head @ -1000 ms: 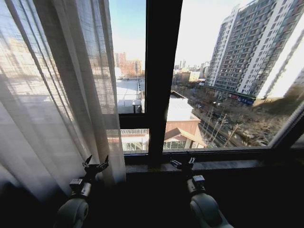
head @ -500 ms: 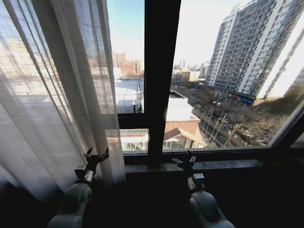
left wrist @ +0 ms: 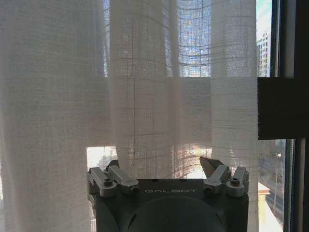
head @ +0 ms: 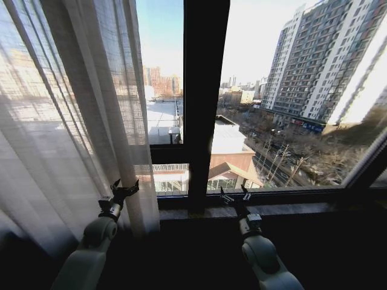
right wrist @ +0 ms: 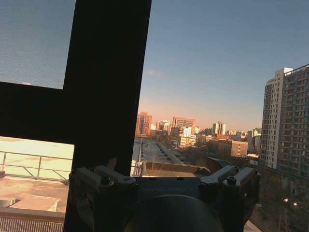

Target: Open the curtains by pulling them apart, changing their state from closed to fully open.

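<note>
Both claws open & empty: left claw (head: 125, 190) has crept up to the curtain (head: 72, 121) bunched at left, right claw (head: 234, 196) at the sill, so right side's clear, left not fully.

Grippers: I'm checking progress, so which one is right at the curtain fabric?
The left gripper, open against the curtains; the right gripper faces bare window.

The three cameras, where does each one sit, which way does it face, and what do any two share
Head: up on the robot, facing the window; both arms, left gripper open at the curtains, right gripper open near the window frame.
Left wrist: behind its open gripper, facing curtains.
Right wrist: behind its open gripper, facing frame.
All share the frame.
</note>
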